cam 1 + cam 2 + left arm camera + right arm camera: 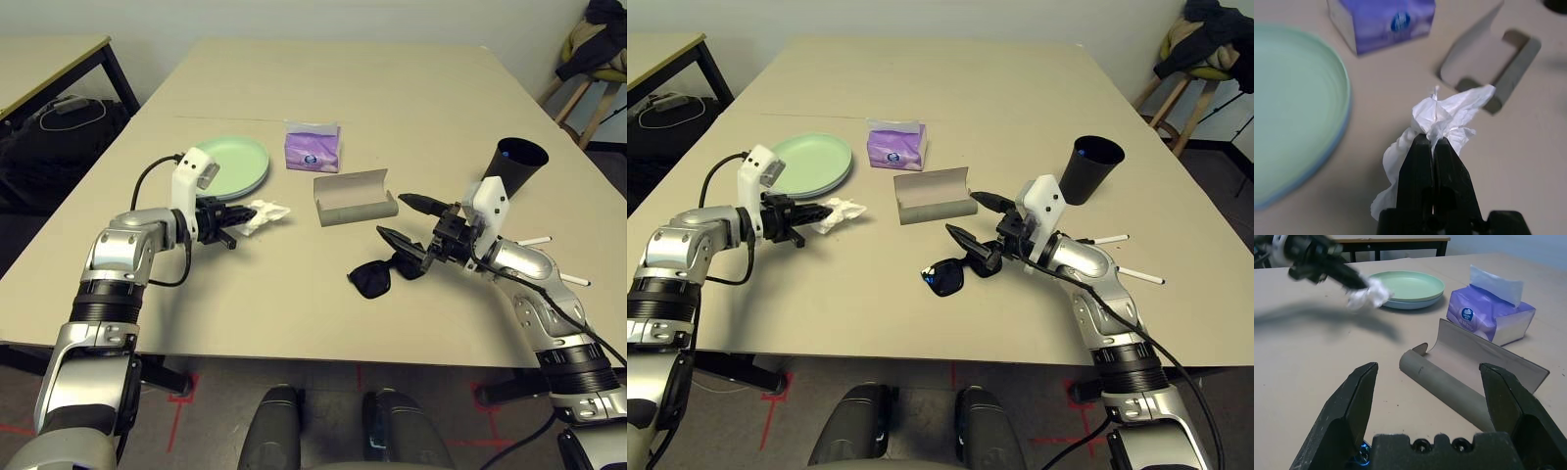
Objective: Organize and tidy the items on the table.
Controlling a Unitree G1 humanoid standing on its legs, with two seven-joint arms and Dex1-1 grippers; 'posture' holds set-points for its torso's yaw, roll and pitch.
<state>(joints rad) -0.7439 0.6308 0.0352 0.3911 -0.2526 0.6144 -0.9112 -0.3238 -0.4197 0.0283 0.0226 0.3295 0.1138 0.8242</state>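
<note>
Left tool [227, 223] pinched closed; right tool [404, 219] spread wide.

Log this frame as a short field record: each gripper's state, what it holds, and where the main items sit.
left gripper: shut on the crumpled tissue, beside the plates
right gripper: open, holding nothing, above the sunglasses
plates: green stacked on blue, robot's left of the tissue pack
tissue pack: behind the glasses case
glasses case: open, lying mid-table
black cup: upright, beyond the right gripper
pens: two, lying by the right forearm
</note>
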